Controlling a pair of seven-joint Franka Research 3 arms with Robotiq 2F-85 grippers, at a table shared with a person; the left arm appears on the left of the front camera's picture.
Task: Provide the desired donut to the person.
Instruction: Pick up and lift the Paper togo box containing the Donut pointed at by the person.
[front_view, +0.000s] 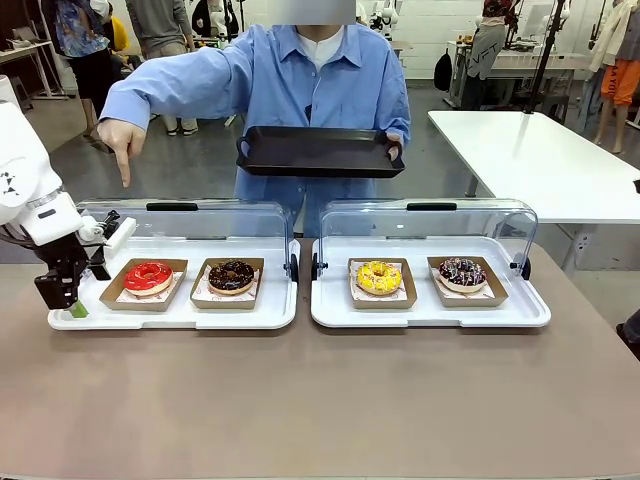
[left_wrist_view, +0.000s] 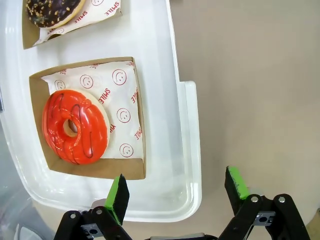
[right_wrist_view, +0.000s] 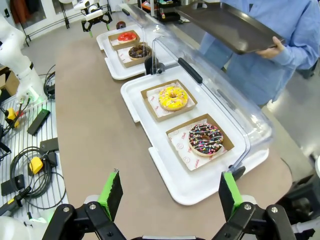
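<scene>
Person's hand (front_view: 122, 140) points at red donut (left_wrist_view: 75, 127) on left tray (left_wrist_view: 165, 165). Left gripper (left_wrist_view: 177, 192) nearer, jaws apart, empty; donut at its 10 o'clock. Right gripper (right_wrist_view: 170, 192) apart, far.

A robotics laboratory is indicated, arranged as a mock bakery counter. A white robot arm (front_view: 25, 190) is mounted at a grey-brown table (front_view: 320, 410), on which donuts (front_view: 232, 276) are laid out in white display trays (front_view: 430, 318) under hinged clear lids (front_view: 480, 225). Beside the table, loose cables (right_wrist_view: 22, 157) and small electronic boxes (right_wrist_view: 38, 121) are spread over a wire rack (right_wrist_view: 10, 135). A bare grey floor (front_view: 190, 160) and a plain white worktable (front_view: 540, 160) are seen behind.
</scene>
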